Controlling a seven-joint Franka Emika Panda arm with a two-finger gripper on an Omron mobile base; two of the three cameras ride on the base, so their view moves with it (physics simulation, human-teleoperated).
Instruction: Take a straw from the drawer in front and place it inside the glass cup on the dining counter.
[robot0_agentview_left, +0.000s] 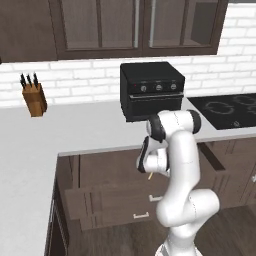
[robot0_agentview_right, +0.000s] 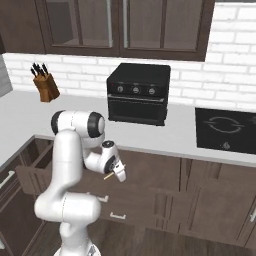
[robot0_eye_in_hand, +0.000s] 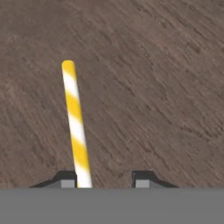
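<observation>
The claw (robot0_eye_in_hand: 105, 178) looks down over the dark brown wood grain of the drawer (robot0_agentview_left: 107, 197) bottom; the straw (robot0_eye_in_hand: 76, 127), striped yellow and white, rises from beside the left fingertip (robot0_eye_in_hand: 66, 179), touching its inner edge, while a clear gap stands between the straw and the right fingertip; the jaws stand partly apart and whether they grip the straw I cannot tell; the straw's lower end is cut off at the bottom of the hand view. From the left base view the claw is largely hidden behind the white forearm, and just a short pale sliver of the straw pokes out below the wrist; from the right base view the straw shows as a thin tan stick at the claw, too small to make out any stripes. The drawer stands pulled out beneath the white counter (robot0_agentview_left: 45, 145), its interior mostly masked by the arm; a black toaster oven (robot0_agentview_left: 151, 90) and a knife block (robot0_agentview_left: 33, 97) sit on the counter, well apart.
</observation>
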